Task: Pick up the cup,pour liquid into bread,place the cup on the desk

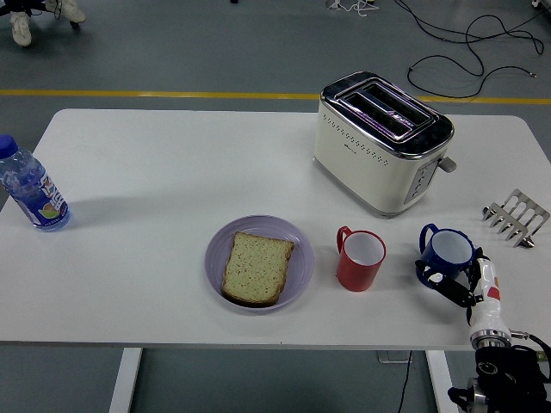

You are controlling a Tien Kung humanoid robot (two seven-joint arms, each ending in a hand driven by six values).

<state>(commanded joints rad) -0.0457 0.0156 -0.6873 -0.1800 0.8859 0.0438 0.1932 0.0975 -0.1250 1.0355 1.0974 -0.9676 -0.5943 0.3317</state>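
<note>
A blue cup (448,249) stands on the white table (172,163) at the front right, its handle pointing left. My right hand (455,280) comes up from the lower right corner. Its black fingers (436,277) are curled round the cup's lower body, with the thumb across the front left side. The cup rests upright on the table. A red cup (360,260) stands just left of it. A slice of bread (256,267) lies on a purple plate (299,239) further left. My left arm does not show.
A cream toaster (383,138) stands behind the cups. A small metal rack (515,217) sits at the right edge, close to my hand. A blue-capped water bottle (30,188) stands at the far left edge.
</note>
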